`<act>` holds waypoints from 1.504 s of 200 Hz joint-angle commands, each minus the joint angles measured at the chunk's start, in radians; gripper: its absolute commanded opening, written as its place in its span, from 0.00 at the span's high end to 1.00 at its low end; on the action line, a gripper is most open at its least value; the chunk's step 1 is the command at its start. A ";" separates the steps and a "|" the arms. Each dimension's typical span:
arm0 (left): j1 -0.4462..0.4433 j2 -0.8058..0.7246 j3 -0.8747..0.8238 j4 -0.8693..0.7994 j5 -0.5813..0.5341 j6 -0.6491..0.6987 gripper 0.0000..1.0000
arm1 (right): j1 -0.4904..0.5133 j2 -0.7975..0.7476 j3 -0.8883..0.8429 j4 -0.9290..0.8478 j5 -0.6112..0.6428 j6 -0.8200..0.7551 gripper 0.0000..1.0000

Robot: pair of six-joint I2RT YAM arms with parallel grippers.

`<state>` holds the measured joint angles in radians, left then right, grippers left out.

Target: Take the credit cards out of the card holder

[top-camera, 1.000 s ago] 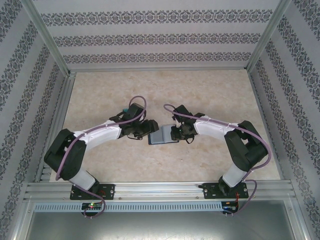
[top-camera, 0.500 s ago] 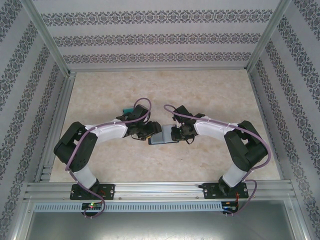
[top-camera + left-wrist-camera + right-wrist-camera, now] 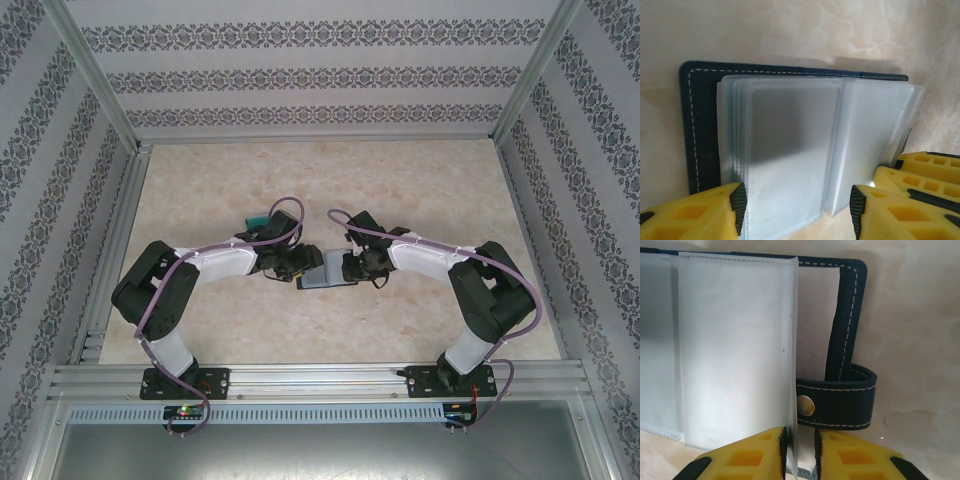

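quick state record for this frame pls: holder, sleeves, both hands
card holder: lying open on the table, navy cover underneath
clear sleeves: frosted stack spread over both halves; cannot tell whether cards are inside
snap tab: looped beside the cover's edge, metal snap showing
left hand: open, fingers apart at the sleeves' near edge
right hand: part open around the near edge of one sleeve
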<state>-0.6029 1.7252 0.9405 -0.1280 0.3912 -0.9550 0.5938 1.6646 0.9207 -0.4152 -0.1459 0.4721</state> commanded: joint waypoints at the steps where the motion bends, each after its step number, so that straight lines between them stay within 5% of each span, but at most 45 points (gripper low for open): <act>1: -0.015 0.020 0.034 -0.050 -0.015 0.008 0.41 | 0.011 0.010 -0.006 -0.004 0.017 0.014 0.75; 166: -0.041 0.040 0.094 0.113 0.150 0.051 0.41 | 0.005 0.023 -0.001 -0.002 0.011 0.018 0.73; 301: -0.072 0.185 0.264 0.121 0.249 0.072 0.40 | -0.134 -0.135 -0.087 0.027 -0.041 0.096 0.64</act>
<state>-0.6575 1.8709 1.1572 -0.0174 0.6064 -0.9154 0.4721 1.5261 0.8597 -0.3962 -0.1600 0.5514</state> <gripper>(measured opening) 0.594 0.360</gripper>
